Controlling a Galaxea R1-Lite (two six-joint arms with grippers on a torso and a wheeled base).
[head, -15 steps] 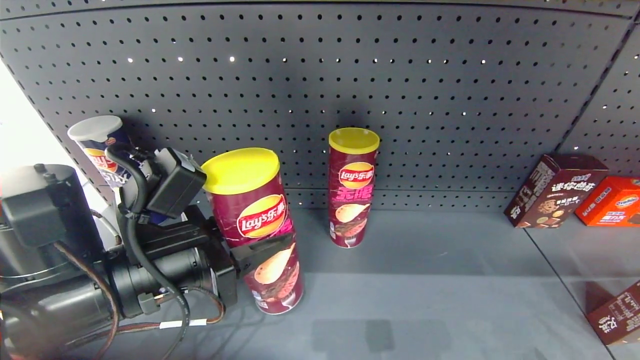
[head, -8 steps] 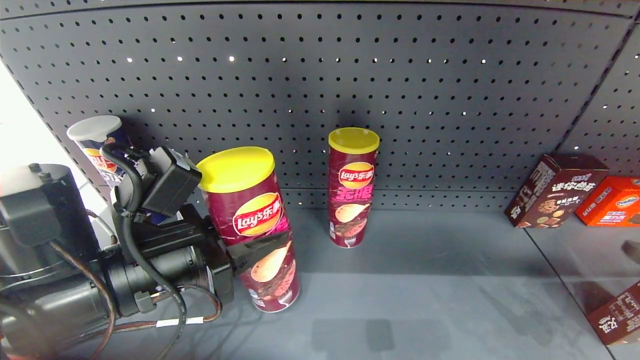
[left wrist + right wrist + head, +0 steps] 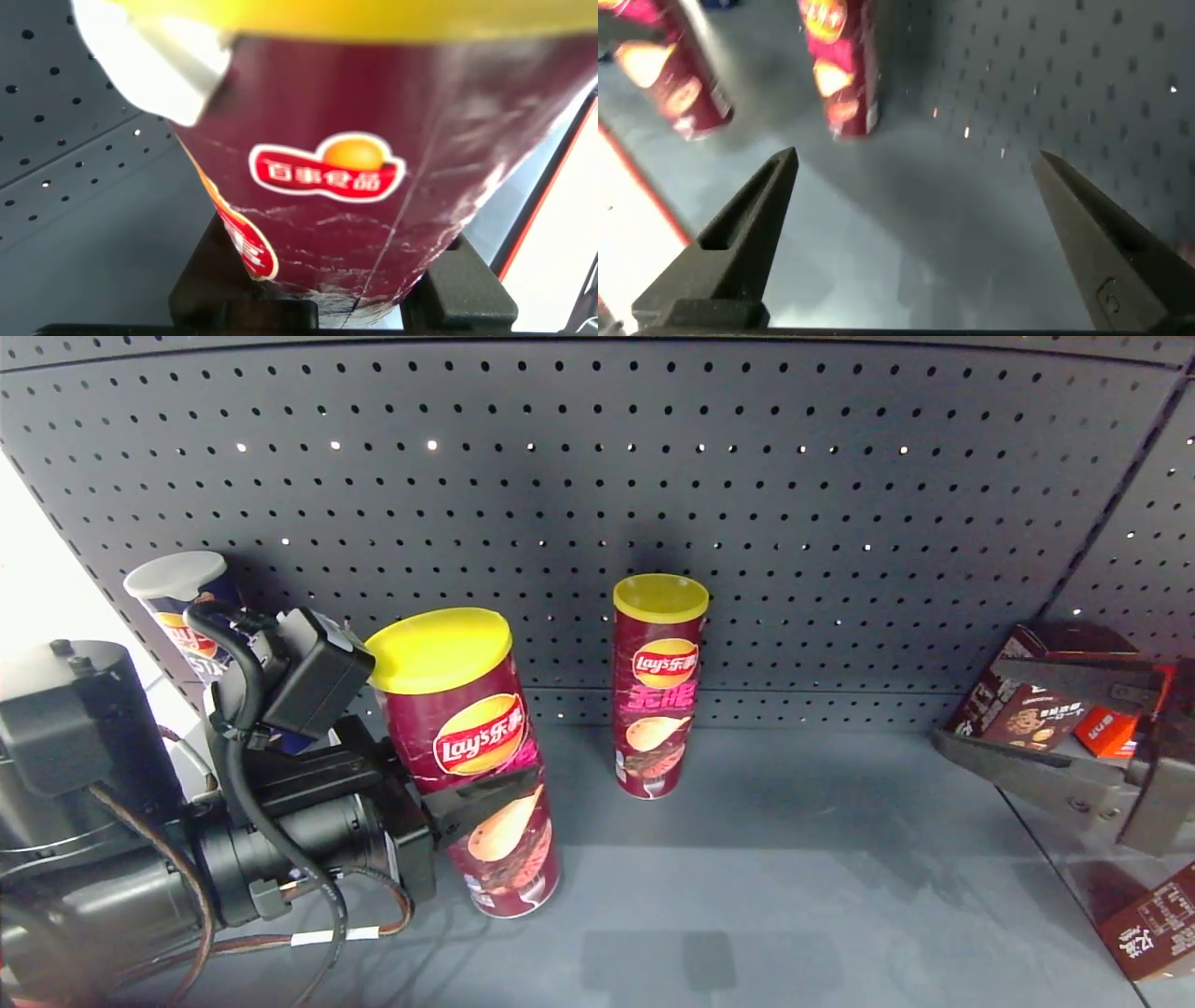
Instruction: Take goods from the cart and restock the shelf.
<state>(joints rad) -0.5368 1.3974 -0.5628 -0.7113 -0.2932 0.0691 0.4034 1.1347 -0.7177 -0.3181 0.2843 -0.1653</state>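
A maroon chips can (image 3: pixel 464 747) with a yellow lid leans slightly on the grey shelf floor (image 3: pixel 794 877), its base at or just above the floor. My left gripper (image 3: pixel 476 779) is shut on the can's middle from the left. Up close, the can (image 3: pixel 374 187) sits between the dark fingers. A second, identical can (image 3: pixel 656 686) stands upright against the pegboard. My right gripper (image 3: pixel 971 702) hangs open at the shelf's right side, holding nothing. Past its spread fingers (image 3: pixel 917 159) I see the upright can (image 3: pixel 845 65) and the held can (image 3: pixel 677 75).
A blue can with a grey lid (image 3: pixel 187 607) stands at the back left behind my left arm. A brown box (image 3: pixel 1027 721) and an orange box (image 3: pixel 1100 730) sit behind the right gripper. Another brown box (image 3: pixel 1153 924) lies front right. The perforated back wall (image 3: pixel 597 476) closes the rear.
My right gripper has come into view from the right, open, in front of the boxes. The left gripper and its can shifted slightly left, then held still.
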